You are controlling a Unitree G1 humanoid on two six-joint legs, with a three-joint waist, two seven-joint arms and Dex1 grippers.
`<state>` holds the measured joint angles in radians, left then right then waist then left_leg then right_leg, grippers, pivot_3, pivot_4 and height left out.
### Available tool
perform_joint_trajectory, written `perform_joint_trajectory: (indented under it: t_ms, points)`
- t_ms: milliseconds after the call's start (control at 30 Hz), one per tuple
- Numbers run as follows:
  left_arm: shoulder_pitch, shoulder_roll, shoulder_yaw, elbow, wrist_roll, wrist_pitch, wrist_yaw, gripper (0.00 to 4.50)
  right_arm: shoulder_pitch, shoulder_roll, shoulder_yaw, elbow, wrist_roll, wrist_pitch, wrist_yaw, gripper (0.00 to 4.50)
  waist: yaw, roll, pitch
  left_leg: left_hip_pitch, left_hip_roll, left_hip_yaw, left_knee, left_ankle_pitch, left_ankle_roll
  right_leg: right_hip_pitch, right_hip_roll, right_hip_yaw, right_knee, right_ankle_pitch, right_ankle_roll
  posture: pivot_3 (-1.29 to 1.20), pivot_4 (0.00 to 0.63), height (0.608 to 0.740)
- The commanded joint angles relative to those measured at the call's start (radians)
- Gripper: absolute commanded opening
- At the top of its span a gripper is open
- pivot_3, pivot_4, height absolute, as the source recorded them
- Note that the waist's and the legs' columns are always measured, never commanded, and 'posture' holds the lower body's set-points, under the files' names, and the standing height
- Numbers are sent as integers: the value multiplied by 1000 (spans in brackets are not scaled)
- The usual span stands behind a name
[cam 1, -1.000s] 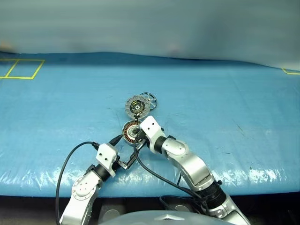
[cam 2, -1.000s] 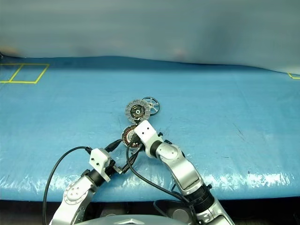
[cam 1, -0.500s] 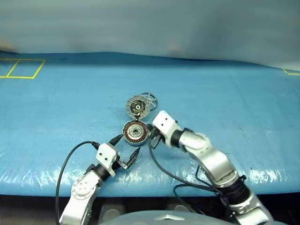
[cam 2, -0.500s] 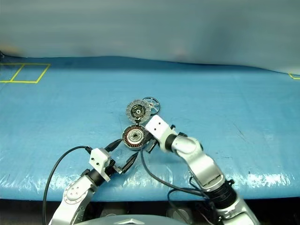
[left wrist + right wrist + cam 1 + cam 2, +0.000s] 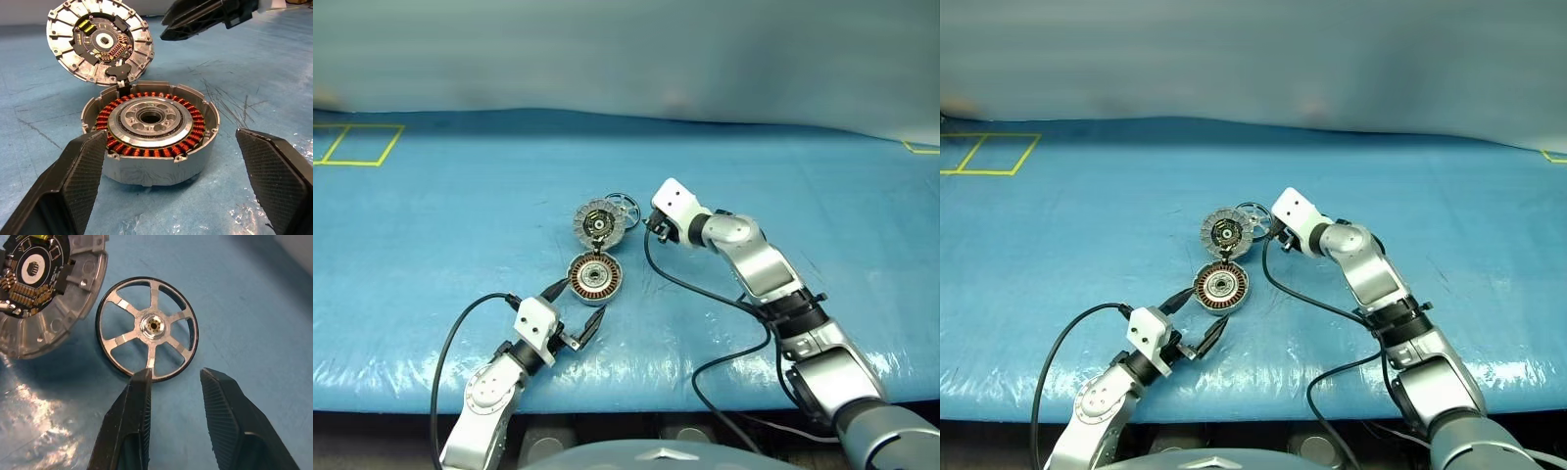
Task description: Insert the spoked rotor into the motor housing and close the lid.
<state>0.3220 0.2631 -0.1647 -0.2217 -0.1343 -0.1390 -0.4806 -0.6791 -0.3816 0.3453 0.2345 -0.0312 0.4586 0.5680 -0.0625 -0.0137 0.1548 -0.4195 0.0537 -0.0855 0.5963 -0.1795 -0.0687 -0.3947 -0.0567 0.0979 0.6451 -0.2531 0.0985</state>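
The motor housing [image 5: 595, 277] sits open on the blue table, copper coils ringing its silver centre [image 5: 149, 116]. Its lid [image 5: 599, 222] is tipped back on the far side, inner face showing. The spoked rotor [image 5: 148, 328] lies flat just behind and right of the lid [image 5: 44, 289], seen from the head as well [image 5: 623, 206]. My right gripper [image 5: 176, 375] hangs at the rotor's near rim, open, with nothing between its fingers. My left gripper [image 5: 168, 139] stands wide open at the housing's near side, one finger on each flank, not touching it.
The blue sheet covers the whole table [image 5: 822, 196]. Yellow tape squares [image 5: 357, 144] mark its far left corner. The right arm's black cable [image 5: 705, 294] trails over the sheet to the right of the housing. The table's front edge [image 5: 626, 397] runs just below the left arm.
My right arm has swung away from the housing, up and to the right, to the rotor, and its fingers have parted. The left arm, housing and lid have not moved.
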Motion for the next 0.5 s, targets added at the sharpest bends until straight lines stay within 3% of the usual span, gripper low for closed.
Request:
perform_joint_trajectory:
  t_ms: [33,500]
  points:
    - [17,-1,9,-19,4,-29,10,4500,-63,38,-26,105,0,-82,17,1590,1,0,0,0,0,0,0,0,0,0,0,0,0,0,0,0,150,740]
    - [51,-1,10,-40,15,-41,37,4500,-164,137,-38,427,-41,-211,42,1590,-1,3,2,0,0,0,0,0,0,0,0,0,0,1,-1,0,150,740]
